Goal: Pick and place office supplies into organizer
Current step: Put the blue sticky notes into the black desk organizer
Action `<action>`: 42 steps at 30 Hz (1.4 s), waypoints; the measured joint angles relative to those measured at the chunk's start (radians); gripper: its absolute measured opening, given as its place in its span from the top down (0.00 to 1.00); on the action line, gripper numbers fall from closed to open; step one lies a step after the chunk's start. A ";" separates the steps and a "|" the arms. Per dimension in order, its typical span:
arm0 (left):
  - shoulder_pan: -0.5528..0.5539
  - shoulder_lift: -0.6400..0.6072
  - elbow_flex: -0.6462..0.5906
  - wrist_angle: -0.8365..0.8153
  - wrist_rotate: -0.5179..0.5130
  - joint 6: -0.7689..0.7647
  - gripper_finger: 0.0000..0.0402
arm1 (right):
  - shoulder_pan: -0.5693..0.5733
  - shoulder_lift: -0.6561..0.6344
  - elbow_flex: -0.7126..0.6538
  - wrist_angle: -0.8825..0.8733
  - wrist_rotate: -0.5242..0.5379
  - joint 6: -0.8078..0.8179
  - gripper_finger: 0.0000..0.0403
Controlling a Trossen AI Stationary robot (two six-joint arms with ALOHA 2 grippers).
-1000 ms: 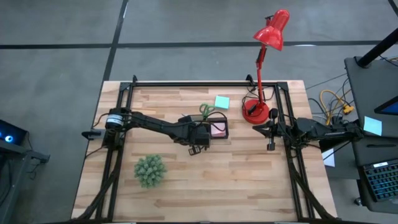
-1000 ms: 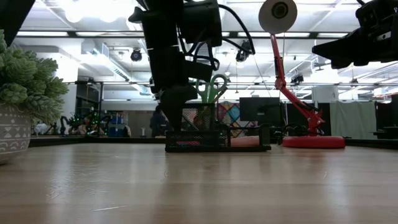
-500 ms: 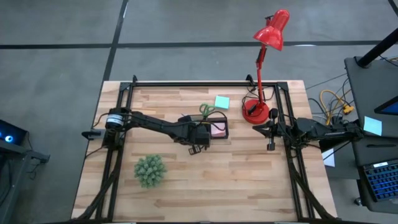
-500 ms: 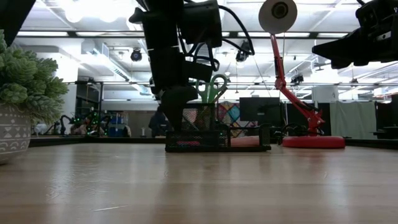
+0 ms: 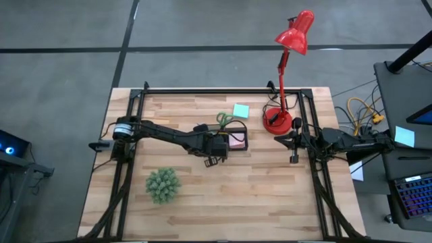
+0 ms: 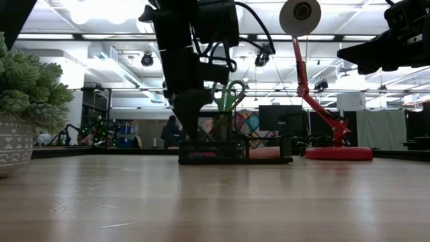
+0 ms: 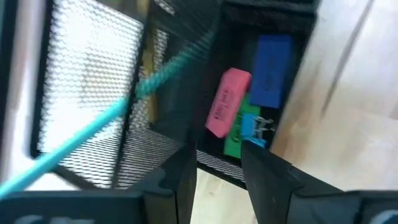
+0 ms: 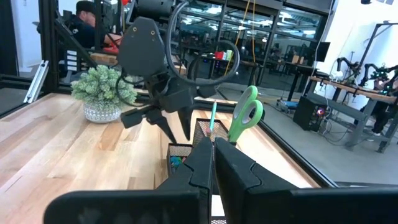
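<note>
Over the near end of the organizer [image 5: 233, 140], the left gripper [image 5: 214, 160] hangs with its fingers [image 7: 264, 171] a little apart and nothing between them. Against the views from a second ago almost nothing differs: the arm has barely shifted and every item lies where it lay, so this looks like the pause after a drop. Below the fingertips, one compartment already holds a pink eraser [image 7: 227, 102], a blue eraser [image 7: 270, 62] and a green eraser [image 7: 239, 132]. A teal pen [image 7: 93, 127] leans in the mesh cup, and green scissors [image 6: 232, 95] stand upright in the tray. One teal sticky pad [image 5: 240, 111] lies on the table [image 5: 270, 189] just behind the tray, probably next. At the table's right edge the right gripper [image 5: 294, 159] waits, fingers together, beside the red lamp [image 5: 278, 120].
</note>
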 joint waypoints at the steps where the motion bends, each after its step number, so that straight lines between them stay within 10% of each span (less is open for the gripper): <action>1: -0.001 -0.004 0.000 0.000 -0.016 0.000 0.72 | 0.000 0.000 0.000 0.000 0.000 0.000 0.98; 23: -0.045 -0.241 -0.062 0.319 -0.058 0.202 0.99 | 0.000 0.000 0.000 -0.007 0.000 0.020 0.98; 42: -0.047 -0.612 -0.828 1.471 0.320 0.577 1.00 | 0.000 0.000 0.000 -0.027 0.001 0.026 0.98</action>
